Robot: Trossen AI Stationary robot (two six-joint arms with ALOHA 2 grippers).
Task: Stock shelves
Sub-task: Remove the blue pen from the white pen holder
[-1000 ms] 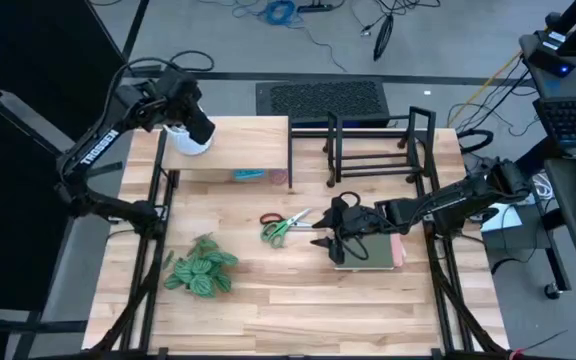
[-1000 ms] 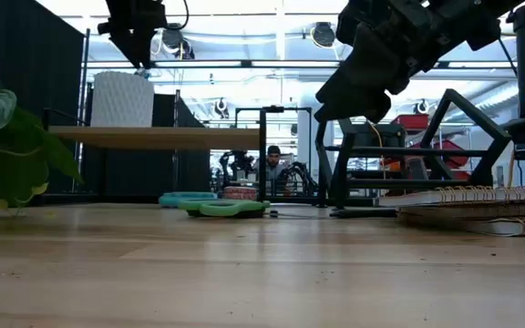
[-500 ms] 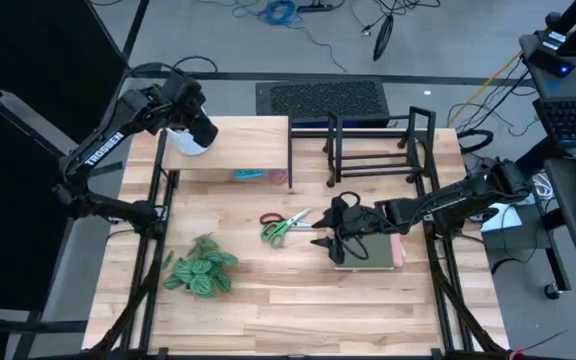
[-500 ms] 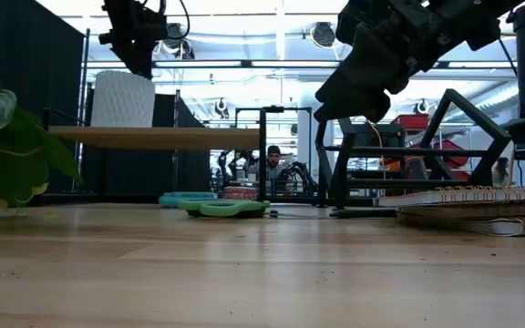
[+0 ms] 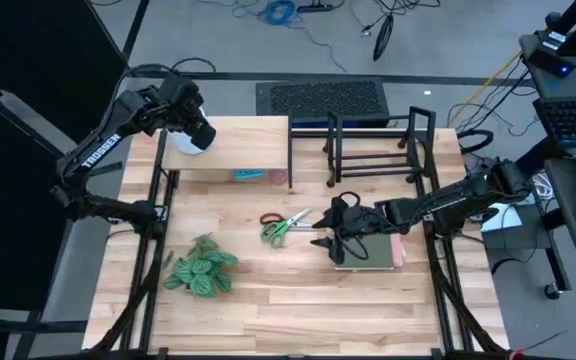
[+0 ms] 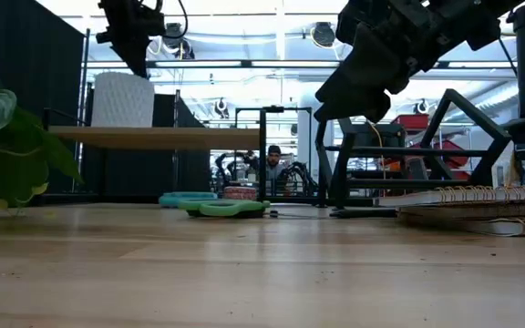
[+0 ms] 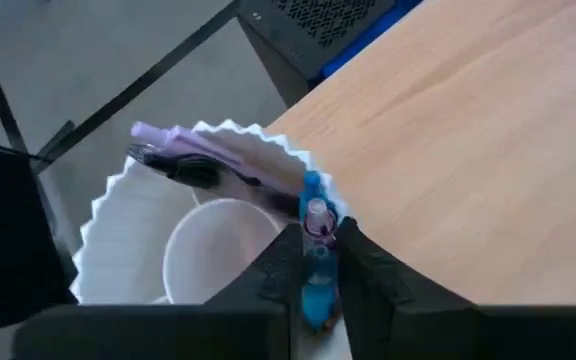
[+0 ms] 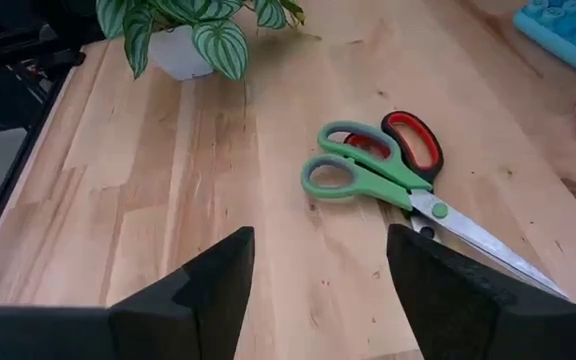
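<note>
Left tool [image 7: 316, 262] pinched blue pen [image 7: 313, 240] over white cup [image 7: 168, 250] at wooden shelf's [image 5: 238, 148] corner edge. Shelf ran sideways. Right tool [image 8: 318, 290] was wide open over tabletop near scissors.

— What do the arms look like?
— Both are thin, black and jointed; the left arm [image 5: 103, 140] has white lettering along it, and each hand has dark, blunt fingers [image 8: 193, 290].

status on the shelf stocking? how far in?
Early. Done: a white ribbed cup stands on the pale-wood shelf. In hand: the left hand is shut on a blue pen over that cup. Left: the black wire rack holds nothing visible; scissors, plant and notebooks lie on the table, the open right hand above them.
</note>
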